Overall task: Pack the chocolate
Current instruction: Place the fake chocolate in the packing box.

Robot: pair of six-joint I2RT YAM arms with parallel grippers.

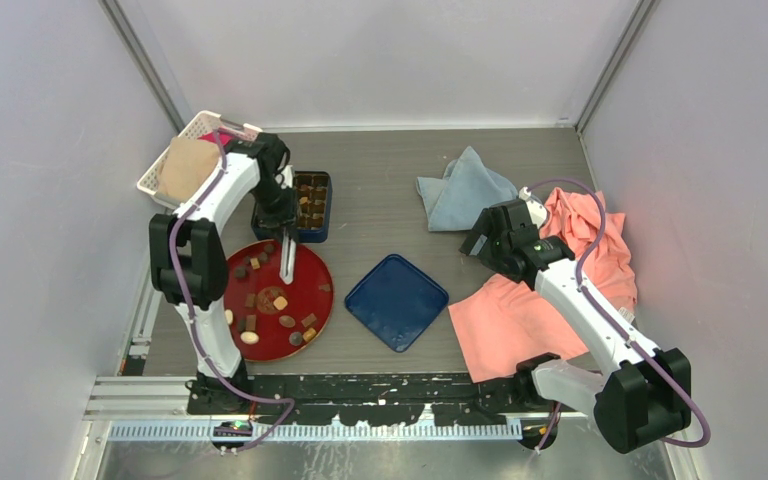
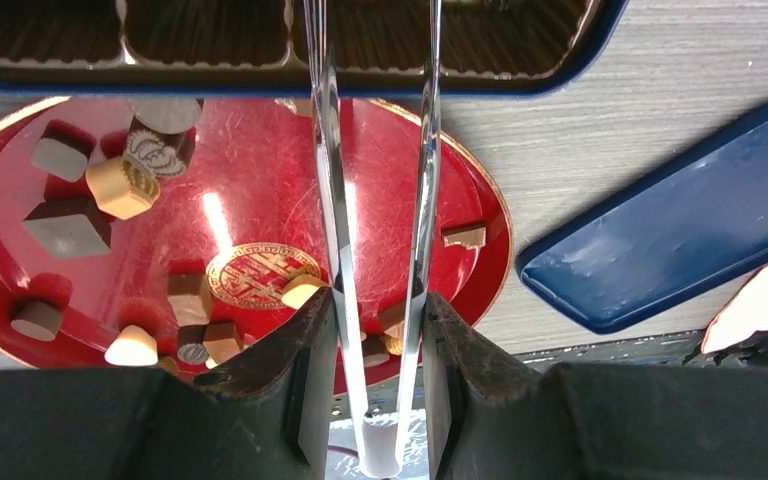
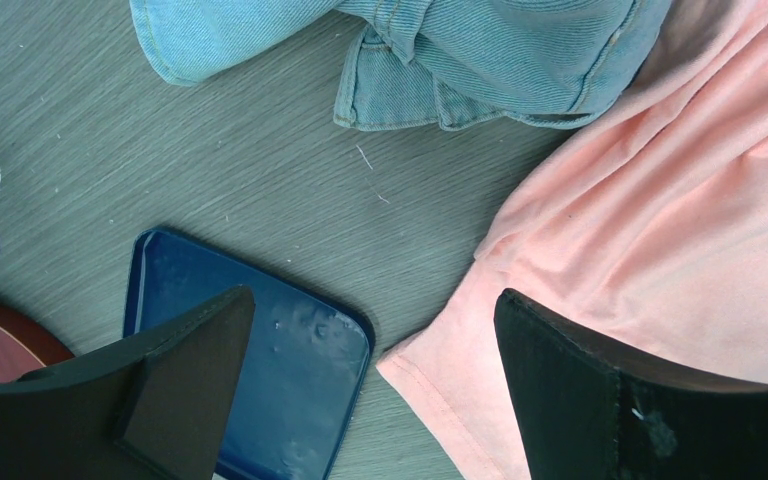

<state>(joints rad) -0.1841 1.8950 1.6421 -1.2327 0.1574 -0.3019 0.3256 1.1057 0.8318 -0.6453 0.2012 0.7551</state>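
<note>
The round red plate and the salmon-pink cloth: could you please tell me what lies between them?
Between the round red plate and the salmon-pink cloth lies a dark blue square tray, seen in the top external view.

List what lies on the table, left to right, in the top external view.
white basket → red plate → blue square tray → denim cloth → pink cloth. Chocolate box skipped: it overlaps the plate's span.
</note>
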